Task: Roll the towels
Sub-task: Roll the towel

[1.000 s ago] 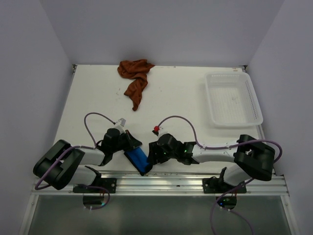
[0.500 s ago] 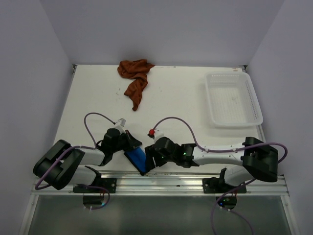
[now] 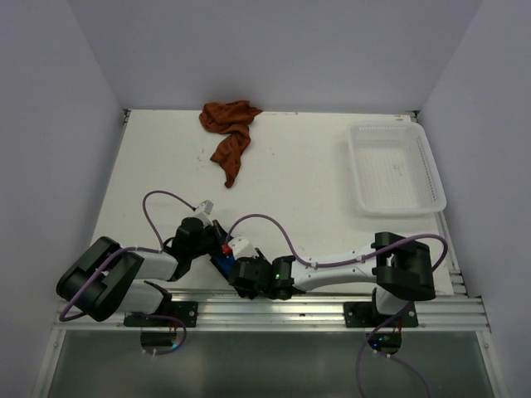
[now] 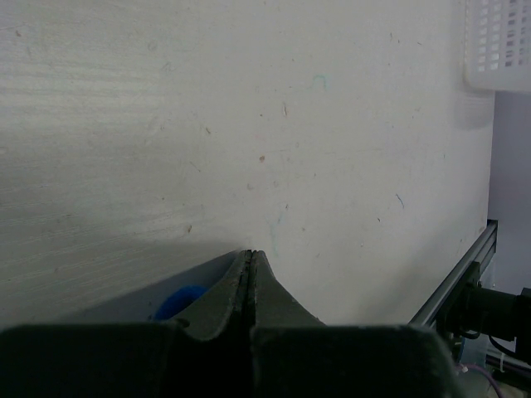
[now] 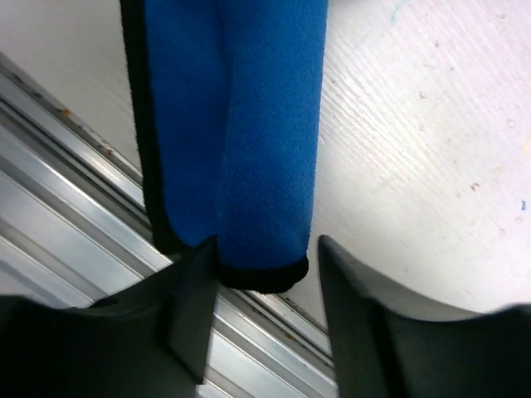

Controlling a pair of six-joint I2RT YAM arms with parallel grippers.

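Here the left gripper (image 4: 250, 269) is lying low at the near edge of the white surface (image 3: 315, 191) with its jaws pressed fully together, holding nothing; just beside it the blue towel (image 5: 241, 124) is lying partly rolled at a slant to the metal rail (image 5: 50, 166); the right gripper (image 5: 265, 274) is straddling the roll's end, jaws partly apart, one finger touching; the rust-brown towel (image 3: 231, 133) is sitting crumpled far back; the white basket (image 3: 394, 166) is resting rightmost.
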